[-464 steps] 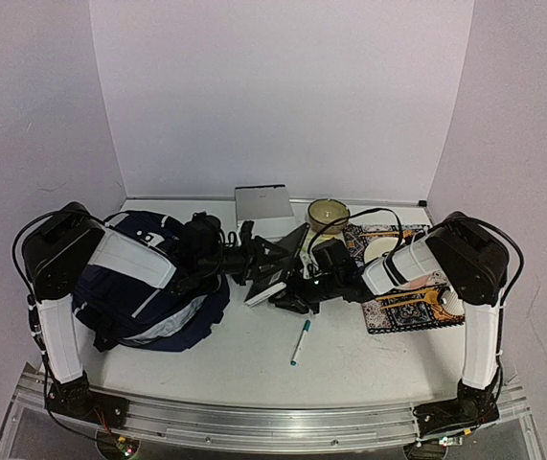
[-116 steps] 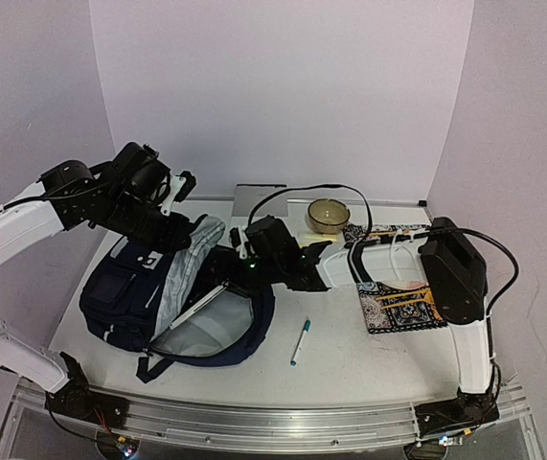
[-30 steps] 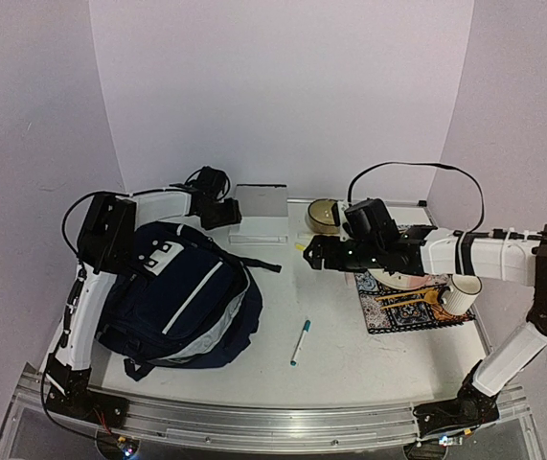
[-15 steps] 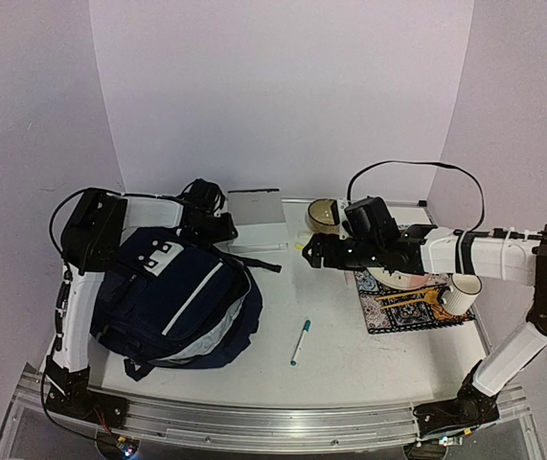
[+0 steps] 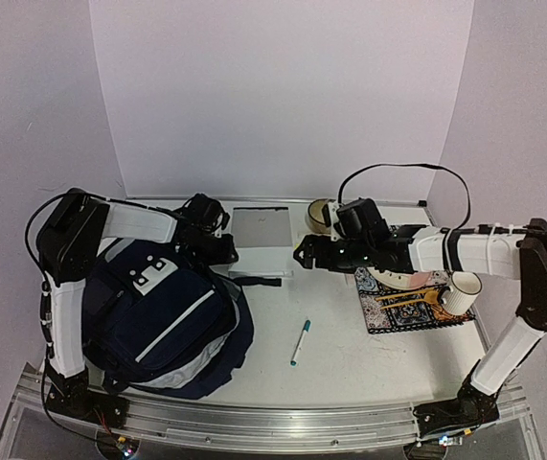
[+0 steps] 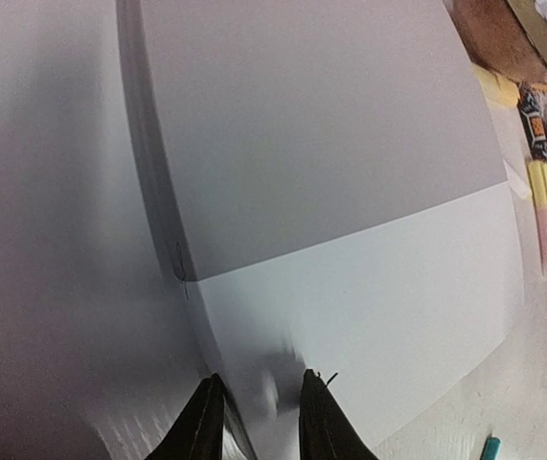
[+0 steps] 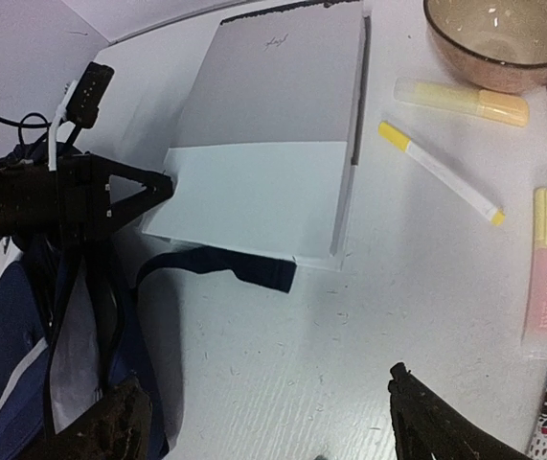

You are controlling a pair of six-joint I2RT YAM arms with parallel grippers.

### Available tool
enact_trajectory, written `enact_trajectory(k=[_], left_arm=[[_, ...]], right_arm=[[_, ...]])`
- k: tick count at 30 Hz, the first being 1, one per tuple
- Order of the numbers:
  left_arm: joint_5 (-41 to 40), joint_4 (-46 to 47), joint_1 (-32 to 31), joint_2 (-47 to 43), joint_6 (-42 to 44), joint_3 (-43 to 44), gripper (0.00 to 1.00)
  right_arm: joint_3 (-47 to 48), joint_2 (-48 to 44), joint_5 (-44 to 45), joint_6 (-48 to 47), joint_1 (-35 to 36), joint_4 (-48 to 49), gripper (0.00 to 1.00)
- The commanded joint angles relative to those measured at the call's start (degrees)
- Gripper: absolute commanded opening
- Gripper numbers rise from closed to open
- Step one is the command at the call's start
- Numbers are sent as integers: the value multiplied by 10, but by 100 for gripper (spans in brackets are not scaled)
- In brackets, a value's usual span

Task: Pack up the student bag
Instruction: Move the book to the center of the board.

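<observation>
Student bag (image 5: 163, 331) lower left of overhead view, slumped on table (image 5: 369, 369); cannot tell if its mouth is open or zipped. Teal pen (image 5: 300, 342) loose at centre. Left gripper (image 5: 223, 251) just above bag, jaws nearly closed on left corner of grey-white book (image 5: 260, 240); looks like firm pinch. Right gripper (image 5: 302, 259) right of book, jaws wide, empty. Step, likely: fetching book for bag. Next move calls for lift, plus open bag mouth. Book's underside and lower finger hidden.

The student bag (image 5: 163, 321) sits left of the notebook (image 5: 261, 240), nearer the front, with its strap (image 7: 217, 264) along the notebook's front edge. Right of the notebook lie a marker (image 7: 438, 172), a bowl (image 5: 323, 213) and a mat (image 5: 398, 309). A pen (image 5: 300, 341) lies in front of it.
</observation>
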Motion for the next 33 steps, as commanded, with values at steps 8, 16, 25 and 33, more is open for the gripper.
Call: enact_trajectory(k=[8, 16, 25, 33], left_arm=[[43, -94, -45, -72, -38, -89, 29], [88, -94, -51, -93, -67, -89, 31], [139, -46, -52, -117, -126, -96, 36], [172, 20, -57, -124, -185, -118, 38]], right_arm=[[27, 78, -18, 68, -2, 24, 84], [41, 134, -24, 77, -3, 33, 83], [49, 165, -77, 80, -3, 66, 80], [29, 125, -102, 87, -4, 91, 66]])
